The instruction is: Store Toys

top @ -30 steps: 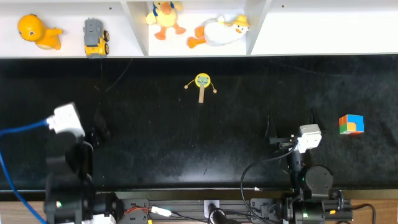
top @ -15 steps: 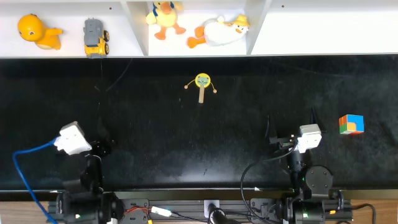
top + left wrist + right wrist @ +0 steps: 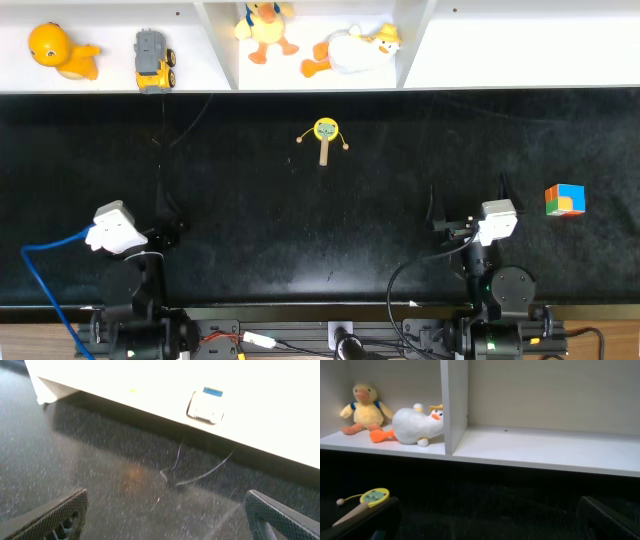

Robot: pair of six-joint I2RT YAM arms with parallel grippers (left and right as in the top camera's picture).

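Note:
A small rattle drum [image 3: 325, 138] with a yellow head and wooden handle lies on the black table near the shelf; it also appears as the rattle [image 3: 362, 501]. A multicoloured cube [image 3: 564, 199] sits at the far right. The white shelf [image 3: 500, 60] holds an orange duck [image 3: 62, 50], a toy truck [image 3: 153, 60], a yellow plush duck [image 3: 265, 28] and a white plush goose [image 3: 355, 50]. My left gripper [image 3: 166, 495] is open and holds nothing, well above the table at the near left. My right gripper [image 3: 490, 501] is open too, facing the shelf from the near right.
The shelf's right compartment [image 3: 545, 447] holds nothing. A thin cable tie [image 3: 190, 477] lies on the table below the shelf's front edge. A blue cable [image 3: 45, 250] loops beside the left arm [image 3: 115, 228]. Black mat spreads between the arms and the rattle.
The left arm has drawn back toward its base and dropped lower. The right arm and all toys have stayed where they were.

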